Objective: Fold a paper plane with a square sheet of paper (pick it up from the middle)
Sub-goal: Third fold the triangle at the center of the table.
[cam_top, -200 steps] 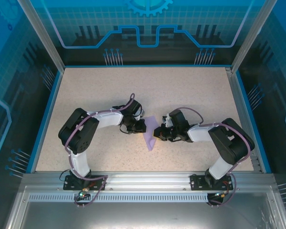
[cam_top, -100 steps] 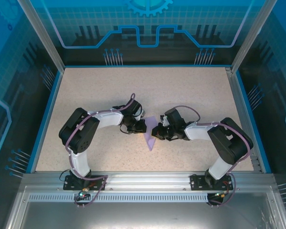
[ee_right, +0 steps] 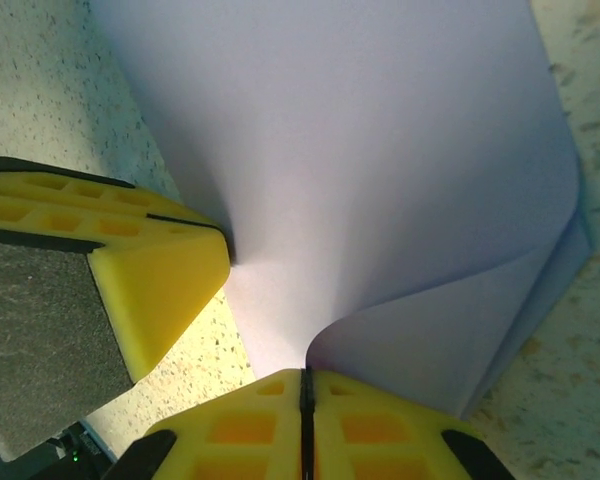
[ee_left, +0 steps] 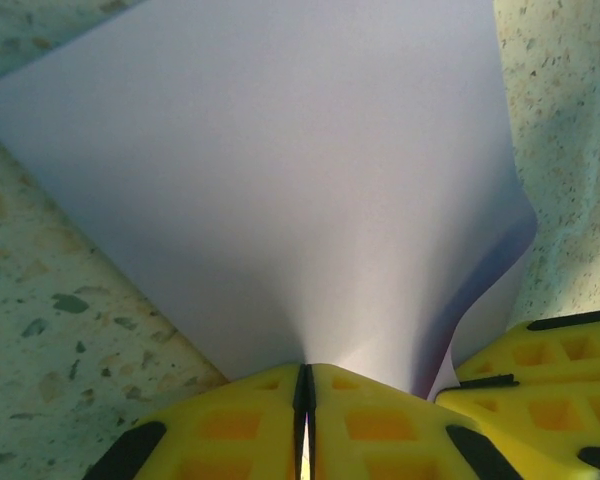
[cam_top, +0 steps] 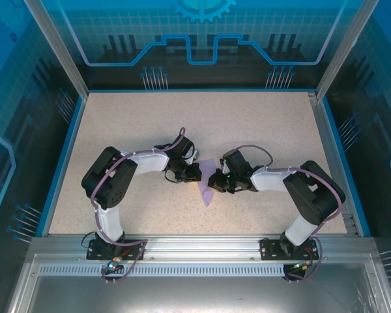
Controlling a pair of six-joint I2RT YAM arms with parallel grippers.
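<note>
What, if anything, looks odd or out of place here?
Only the purple sheet of paper: pinched by the left gripper and the right gripper, it isn't lying flat. Near the right gripper one layer curls over in a loose bulge instead of a sharp crease. The paper looks untorn.

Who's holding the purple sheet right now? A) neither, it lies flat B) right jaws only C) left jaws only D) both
D: in the wrist views the left gripper and the right gripper each pinch the square sheet of paper with jaws shut.
</note>
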